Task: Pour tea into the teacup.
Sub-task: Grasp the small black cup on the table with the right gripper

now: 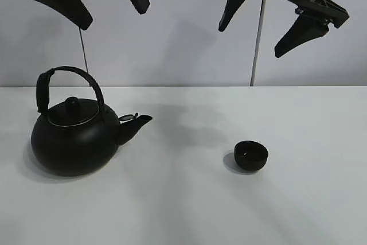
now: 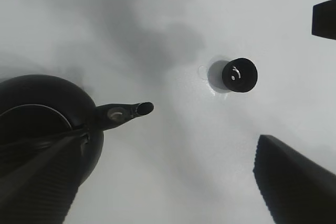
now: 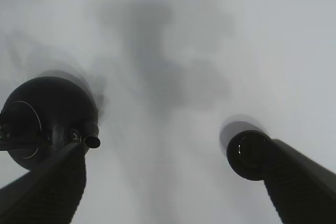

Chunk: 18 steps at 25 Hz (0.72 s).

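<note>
A big round black kettle (image 1: 73, 139) with an arched handle stands on the white table (image 1: 183, 210) at the left, its spout pointing right. The small matte-black teacup (image 1: 250, 156) stands upright to its right, well apart from it. My left gripper (image 1: 114, 18) hangs open and empty high above the kettle. My right gripper (image 1: 250, 41) hangs open and empty high above the teacup. The left wrist view shows the kettle (image 2: 42, 119), the teacup (image 2: 240, 75) and the open left gripper (image 2: 168, 145). The right wrist view shows the kettle (image 3: 50, 114), the teacup (image 3: 245, 155) and the open right gripper (image 3: 176, 150).
A plain grey wall (image 1: 183, 55) rises behind the table's back edge. Two thin upright rods (image 1: 257, 38) stand against it. Soft arm shadows fall on the table between kettle and cup.
</note>
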Motion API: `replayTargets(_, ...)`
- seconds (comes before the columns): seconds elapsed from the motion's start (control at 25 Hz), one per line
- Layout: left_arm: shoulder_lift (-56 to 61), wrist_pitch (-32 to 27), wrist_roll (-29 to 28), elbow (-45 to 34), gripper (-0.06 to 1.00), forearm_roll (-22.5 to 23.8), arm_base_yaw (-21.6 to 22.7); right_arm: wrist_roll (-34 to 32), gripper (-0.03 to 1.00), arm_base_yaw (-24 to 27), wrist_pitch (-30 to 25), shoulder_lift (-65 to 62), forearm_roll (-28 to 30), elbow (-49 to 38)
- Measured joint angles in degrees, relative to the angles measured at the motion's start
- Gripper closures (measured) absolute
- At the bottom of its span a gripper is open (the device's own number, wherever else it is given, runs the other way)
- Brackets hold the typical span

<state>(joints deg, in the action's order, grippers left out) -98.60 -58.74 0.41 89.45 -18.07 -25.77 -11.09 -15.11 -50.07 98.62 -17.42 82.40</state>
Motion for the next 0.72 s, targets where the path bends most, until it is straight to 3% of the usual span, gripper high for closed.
replayTargets(0.28,0.0,0.0,0.0,0.0,0.3,0.0,0.0,4.17,0.34,0.0,-0.19,0.0,0.0,0.0)
replayTargets(0.44,0.0,0.0,0.0,0.0,0.3,0.0,0.0,19.5,0.34,-0.63,-3.49,0.0,0.37,0.0)
replayTargets(0.56,0.0,0.06,0.0,0.0,0.3,0.0,0.0,26.81,0.34,-3.42,-7.39,0.63,4.34,0.0)
replayTargets(0.72,0.0,0.06,0.0,0.0,0.3,0.0,0.0,24.26,0.34,-6.8,-8.75,4.2,14.91,0.0)
